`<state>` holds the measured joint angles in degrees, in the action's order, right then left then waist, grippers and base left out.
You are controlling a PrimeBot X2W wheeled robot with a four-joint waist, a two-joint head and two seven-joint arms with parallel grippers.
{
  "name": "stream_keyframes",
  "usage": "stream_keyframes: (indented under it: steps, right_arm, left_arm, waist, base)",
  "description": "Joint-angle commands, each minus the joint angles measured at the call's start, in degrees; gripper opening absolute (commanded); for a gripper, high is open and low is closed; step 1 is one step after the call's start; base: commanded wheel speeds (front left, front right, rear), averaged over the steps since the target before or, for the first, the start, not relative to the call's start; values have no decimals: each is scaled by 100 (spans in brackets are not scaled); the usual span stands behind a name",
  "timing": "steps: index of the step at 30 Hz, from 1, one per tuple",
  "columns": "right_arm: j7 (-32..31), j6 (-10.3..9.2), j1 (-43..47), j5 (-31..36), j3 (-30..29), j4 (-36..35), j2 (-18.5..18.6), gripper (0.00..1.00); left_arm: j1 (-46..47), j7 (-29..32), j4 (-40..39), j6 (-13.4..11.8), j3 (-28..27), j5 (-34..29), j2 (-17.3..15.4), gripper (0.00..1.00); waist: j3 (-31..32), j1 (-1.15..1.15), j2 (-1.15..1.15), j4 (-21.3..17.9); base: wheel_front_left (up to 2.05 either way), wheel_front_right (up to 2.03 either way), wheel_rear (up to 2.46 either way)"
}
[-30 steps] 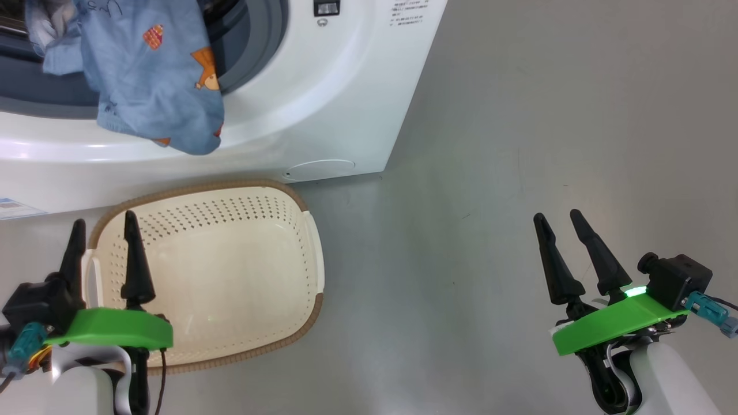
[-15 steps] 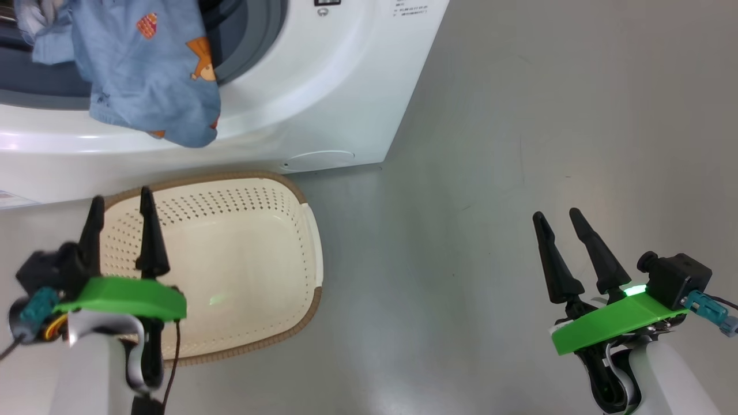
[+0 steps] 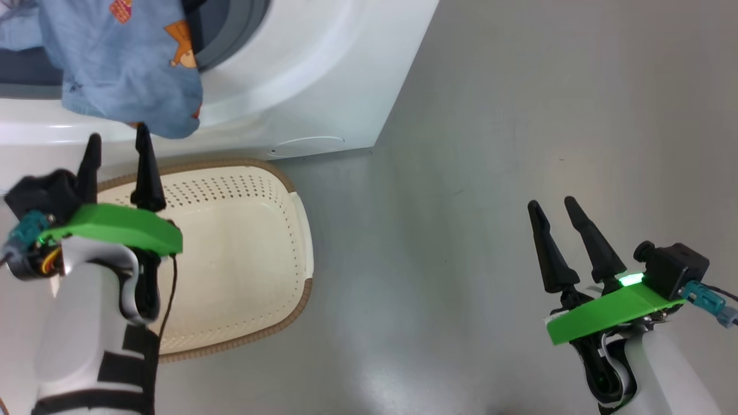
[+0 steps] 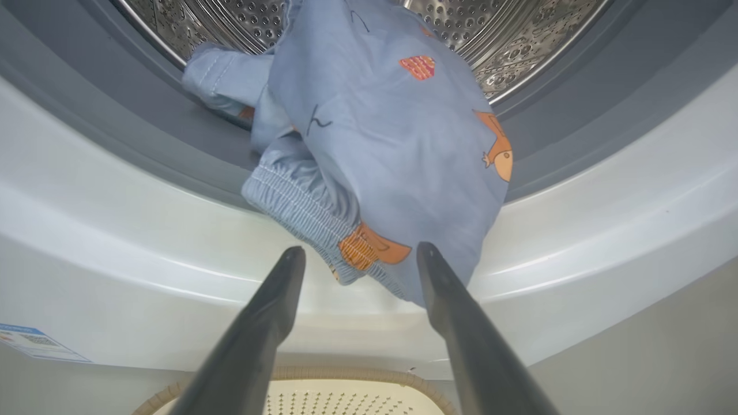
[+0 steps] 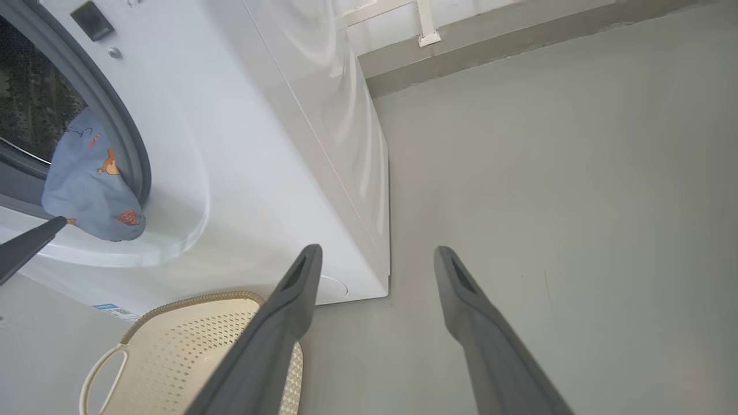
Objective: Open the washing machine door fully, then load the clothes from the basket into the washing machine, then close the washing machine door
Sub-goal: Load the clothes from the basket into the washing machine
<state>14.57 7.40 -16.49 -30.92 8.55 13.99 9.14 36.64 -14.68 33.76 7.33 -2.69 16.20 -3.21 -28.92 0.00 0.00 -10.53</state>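
Now the left gripper (image 3: 117, 134) stands further forward than a second ago. It has moved away from the near left rim of the basket (image 3: 300, 230) and come up to the front of the washing machine (image 3: 311, 75), with its tips just under the lowest fold of the blue clothes (image 3: 121, 69). The head camera has swung a little as well, so part of that shift belongs to the view, but the arm has plainly travelled relative to the basket. Its fingers are spread wide and hold nothing. In the left wrist view they frame the hanging hem, one tip on each side; whether either tip touches the cloth I cannot tell.

The clothes lie half in and half out. One end rests in the steel drum (image 4: 519, 34), and the rest drapes over the grey rubber seal (image 4: 144, 138) and down the white front. The basket sits on the floor (image 3: 519, 115) just before the machine and looks empty. The right gripper (image 3: 550, 203) hangs well off to the side above bare floor as before, its fingers wide and empty too.

Emptying the basket therefore looks finished. The step in hand is probably to catch or push the overhanging cloth into the drum. Until that is done, closing the door would likely trap the fabric.
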Motion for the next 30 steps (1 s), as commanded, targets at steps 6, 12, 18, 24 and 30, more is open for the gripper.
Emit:
stream_keyframes:
  steps: [6,12,18,24,30]
  right_arm:
    - [43,9,-14,33,146,-126,-3,100]
    - [43,9,-21,26,164,-125,-17,100]
    - [43,9,-48,17,215,-125,-25,100]
    - [43,9,-44,4,214,-121,-34,100]
    - [43,9,-15,5,196,-125,-40,100]
  left_arm:
    - [392,-32,316,15,-225,141,-295,100]
    - [754,-32,869,15,-292,256,-399,100]
    - [1043,-32,1169,15,-73,475,-562,100]
    - [1152,-32,1174,15,242,780,-658,100]
    - [1088,-32,991,15,590,1064,-713,6]
  waist:
    - [-57,0,0,-80]
    - [-83,0,0,-127]
    - [-102,0,0,-183]
    - [-113,0,0,-216]
    - [-91,0,0,-202]
  base:
    - [0,0,0]
    - [0,0,0]
    - [0,0,0]
    - [0,0,0]
    - [0,0,0]
